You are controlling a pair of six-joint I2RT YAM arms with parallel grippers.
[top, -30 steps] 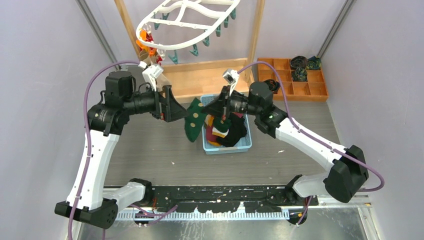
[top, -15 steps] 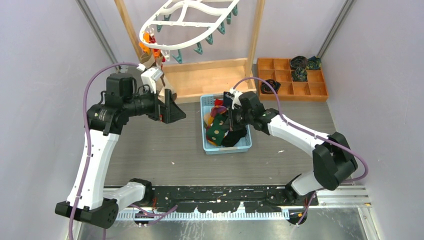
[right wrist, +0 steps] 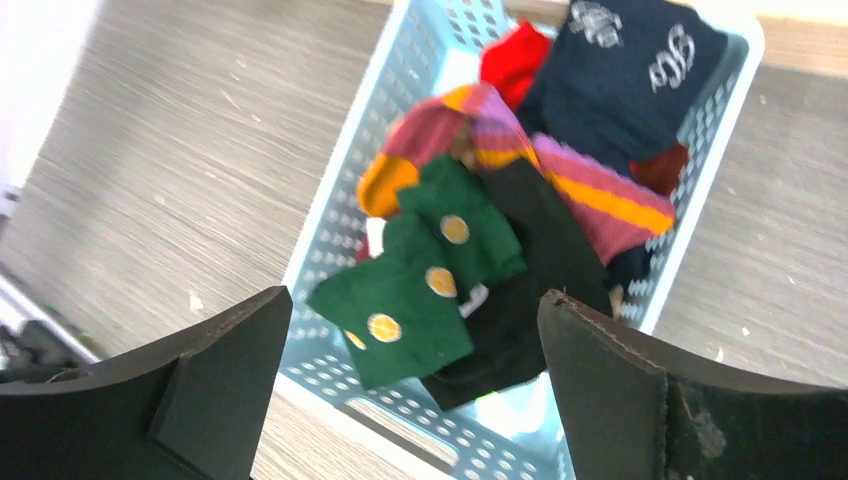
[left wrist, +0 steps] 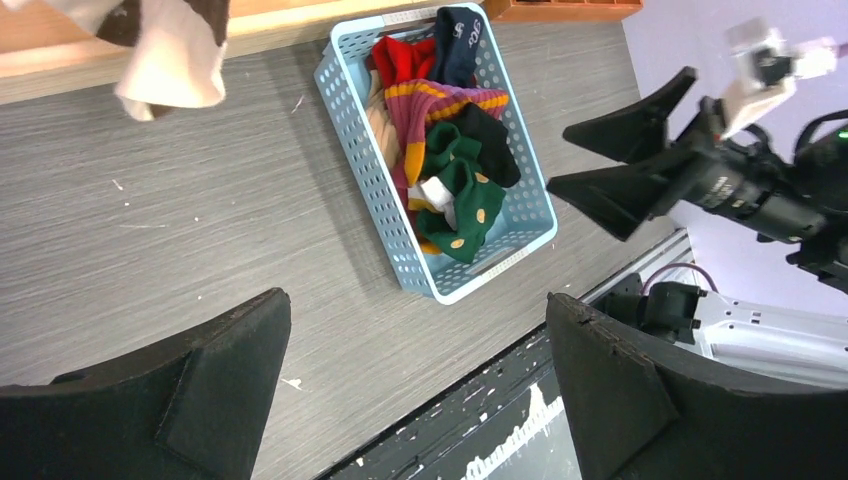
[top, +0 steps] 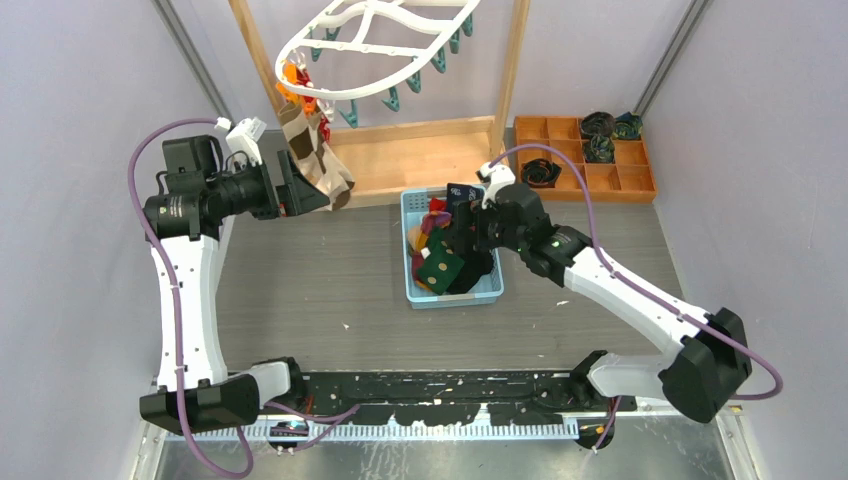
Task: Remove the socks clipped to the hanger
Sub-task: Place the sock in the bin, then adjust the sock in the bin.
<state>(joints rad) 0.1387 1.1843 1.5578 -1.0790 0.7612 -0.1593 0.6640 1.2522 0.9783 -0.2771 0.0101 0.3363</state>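
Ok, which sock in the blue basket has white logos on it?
The navy fabric sock at the far end of the light blue perforated plastic basket; the others are dotted, striped or plain.

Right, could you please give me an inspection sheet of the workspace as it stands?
Surface: grey table, a few white specks.
Job's things: hanger carries a beige-and-brown sock at its orange clips; teal clips look bare; other socks, green sock on top, lie in the basket.
Clutter: wooden tray with rolled socks; wooden rack at the back.
Grippers: left gripper open, beside the clipped sock; right gripper open, empty, over the basket.
Cables: a purple cable along each arm.
Surroundings: plain pale walls.
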